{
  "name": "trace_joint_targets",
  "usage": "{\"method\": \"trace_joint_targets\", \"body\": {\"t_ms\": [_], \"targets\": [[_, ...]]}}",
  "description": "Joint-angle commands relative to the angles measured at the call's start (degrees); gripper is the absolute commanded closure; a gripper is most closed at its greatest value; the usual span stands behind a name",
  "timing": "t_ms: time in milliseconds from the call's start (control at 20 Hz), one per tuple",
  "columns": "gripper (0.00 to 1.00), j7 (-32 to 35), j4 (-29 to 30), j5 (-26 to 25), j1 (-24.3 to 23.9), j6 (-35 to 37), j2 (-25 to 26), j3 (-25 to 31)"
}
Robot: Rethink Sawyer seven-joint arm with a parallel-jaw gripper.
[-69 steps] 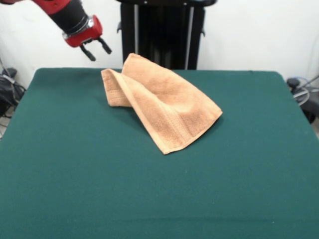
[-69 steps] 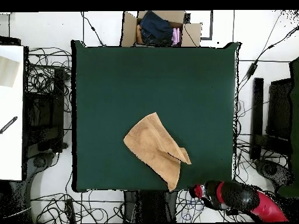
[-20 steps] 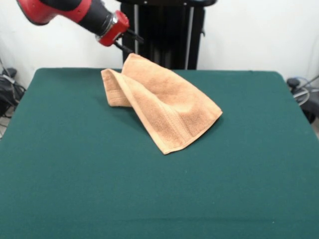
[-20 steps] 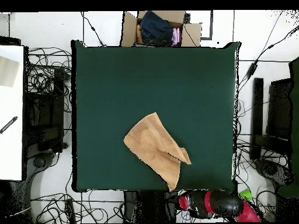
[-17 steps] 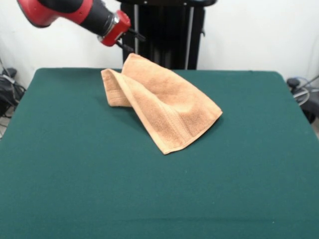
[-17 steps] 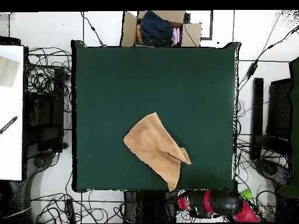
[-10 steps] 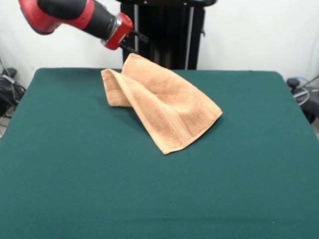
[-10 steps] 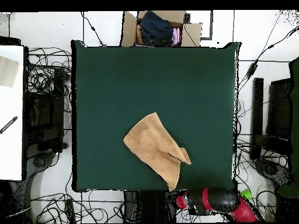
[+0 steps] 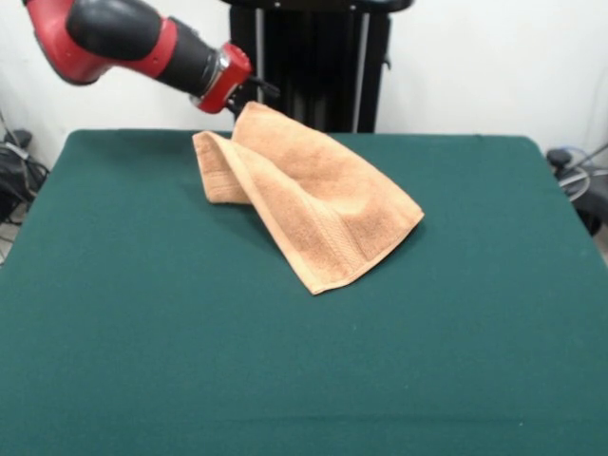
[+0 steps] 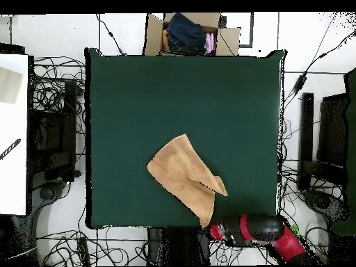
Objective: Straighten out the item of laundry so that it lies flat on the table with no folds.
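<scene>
A: On the table (image 9: 123, 313), where does the towel (image 9: 304, 195) lie?

B: Seen from overhead, the towel (image 10: 184, 177) sits toward six o'clock of the green top (image 10: 139, 97), a little to the five o'clock side of centre. It is folded over on itself, a long wedge whose narrow tip touches the table's edge at six o'clock.

A: And the gripper (image 9: 249, 93)?

B: From the front it hangs at the eleven o'clock corner of the towel, just beside the cloth's far tip, on the red and black arm (image 9: 123, 38). I cannot tell whether its jaws are parted or closed; they are dark against the black stand (image 9: 313, 57).

A: Overhead?

B: The gripper (image 10: 211, 230) shows just off the table's edge, next to the towel's tip.
</scene>
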Motion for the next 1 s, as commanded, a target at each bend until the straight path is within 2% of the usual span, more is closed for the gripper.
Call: {"method": "trace_joint_targets", "body": {"t_ms": [50, 550, 1000], "targets": [[0.00, -14.21, -12.26, 2.19, 4.09, 6.17, 3.85, 2.88], [0.00, -16.67, -17.00, 2.03, 5.00, 9.81, 6.06, 2.90], [0.00, -16.82, -18.49, 1.31, 4.85, 10.97, 6.97, 3.29]]}}
